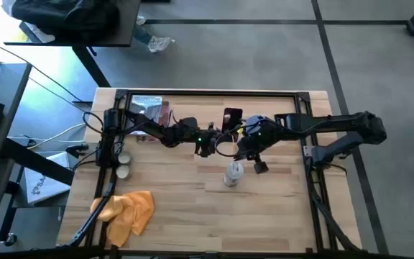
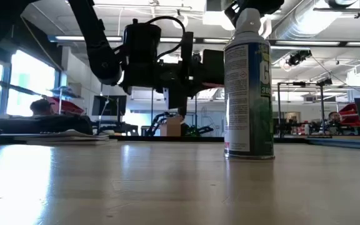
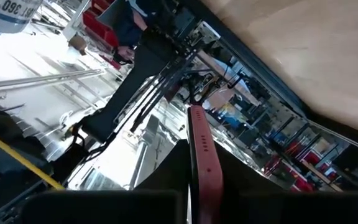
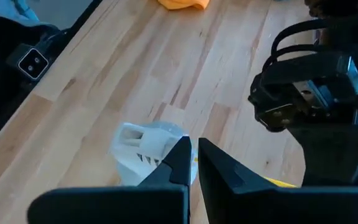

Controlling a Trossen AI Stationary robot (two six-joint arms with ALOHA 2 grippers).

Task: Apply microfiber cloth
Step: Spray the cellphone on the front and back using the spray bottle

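The microfiber cloth (image 1: 128,212) lies crumpled at the near left table corner, untouched; judged light, soft and floppy, best pinched at a raised fold. Farther in, the right gripper (image 4: 194,163) hovers over the spray can (image 1: 233,174), fingers nearly pressed together. The left gripper (image 3: 196,186) pinches a red-edged phone (image 3: 202,158).

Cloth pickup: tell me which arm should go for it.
Probably right. The cloth lies untouched at the table's front-left corner, nearer the left arm, but the left gripper holds a phone upright; the right gripper holds nothing.
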